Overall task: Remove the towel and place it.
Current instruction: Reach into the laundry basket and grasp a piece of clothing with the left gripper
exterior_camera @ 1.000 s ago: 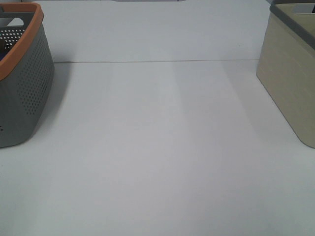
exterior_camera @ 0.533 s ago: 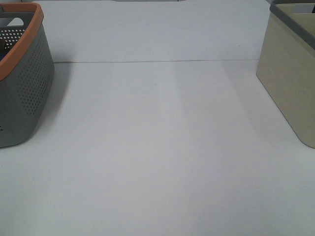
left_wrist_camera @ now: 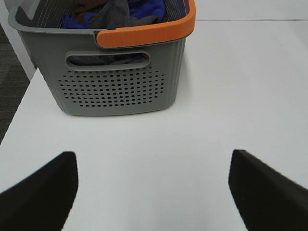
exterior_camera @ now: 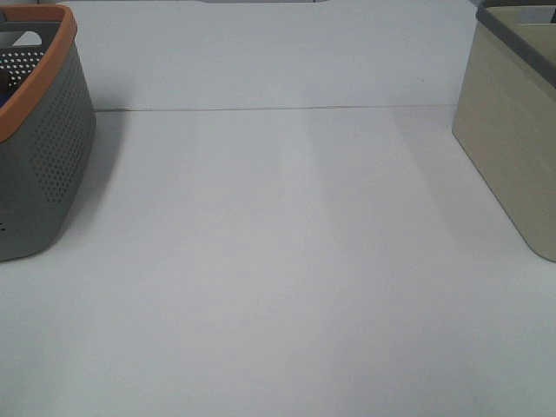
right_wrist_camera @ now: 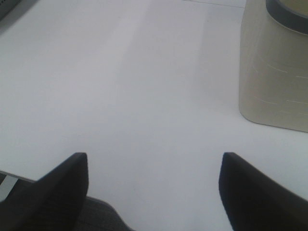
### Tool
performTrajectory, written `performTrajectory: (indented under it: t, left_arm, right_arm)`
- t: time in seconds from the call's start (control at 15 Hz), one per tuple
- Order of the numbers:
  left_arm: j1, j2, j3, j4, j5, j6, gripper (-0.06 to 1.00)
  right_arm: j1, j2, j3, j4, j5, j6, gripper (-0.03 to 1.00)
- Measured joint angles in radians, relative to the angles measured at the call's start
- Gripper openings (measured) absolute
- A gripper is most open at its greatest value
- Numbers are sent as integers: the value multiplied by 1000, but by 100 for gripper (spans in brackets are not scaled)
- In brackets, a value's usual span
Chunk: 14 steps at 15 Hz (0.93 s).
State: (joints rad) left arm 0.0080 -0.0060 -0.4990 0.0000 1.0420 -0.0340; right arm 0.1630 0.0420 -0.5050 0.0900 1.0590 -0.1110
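Observation:
A grey perforated basket with an orange rim (left_wrist_camera: 122,86) stands at the table's left edge; it also shows in the exterior high view (exterior_camera: 52,139). Crumpled cloth lies inside it: a dark grey piece, likely the towel (left_wrist_camera: 113,12), among bright blue cloth (left_wrist_camera: 144,7). No tag shows. My left gripper (left_wrist_camera: 151,159) is open and empty, low over the table just in front of that basket. My right gripper (right_wrist_camera: 154,159) is open and empty over bare table. Neither gripper shows in the exterior high view.
A beige basket with a dark grey rim (exterior_camera: 512,148) stands at the right; it also shows in the right wrist view (right_wrist_camera: 274,72). A thin seam (exterior_camera: 278,109) crosses the white table. The table's near edge (right_wrist_camera: 19,178) shows under my right gripper.

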Motion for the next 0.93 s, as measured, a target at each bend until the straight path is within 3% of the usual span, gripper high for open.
performTrajectory:
  t: [0.93]
  left_arm:
    - [0,0,0,0,0,0,80]
  right_arm:
    - [0,0,0,0,0,0,75]
